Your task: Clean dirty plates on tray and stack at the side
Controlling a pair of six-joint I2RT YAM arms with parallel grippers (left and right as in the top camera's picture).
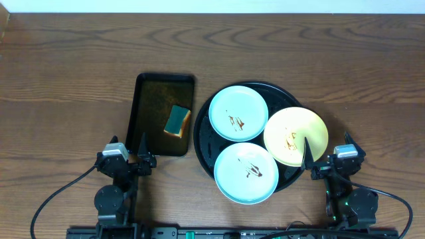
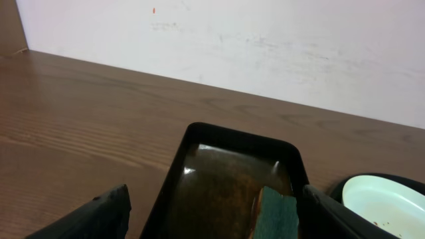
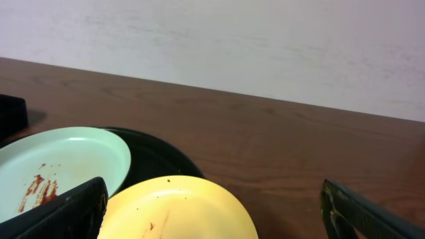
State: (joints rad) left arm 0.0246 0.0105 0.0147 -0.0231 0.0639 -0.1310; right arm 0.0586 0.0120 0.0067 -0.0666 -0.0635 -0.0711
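- Large round black tray [image 1: 204, 143] sat right of centre on the brown wood table [image 1: 80, 66], w/ 3 plates on it.
- Pale mint-blue round plate [image 1: 238, 113] at the tray's far side, brown smear near its middle.
- 2nd mint-blue plate [image 1: 246, 172] at the near side, also smeared; its near edge hung over the tray rim.
- Pale yellow round plate [image 1: 289, 129] at the right, brown smears on it, edge up against the far mint plate and sticking out past the rim.
- Smaller black rectangular tray [image 1: 149, 99] lay just left of the round one, holding a green-and-yellow sponge [image 1: 177, 121] near its right wall.
- Left gripper [image 2: 214, 199] was released, jaws spread wide, empty, at the rect. tray's near end.
- Right gripper [image 3: 212, 186] was also released, jaws wide apart, empty; 1 finger showed over the yellow plate's near edge from overhead; contact unclear.
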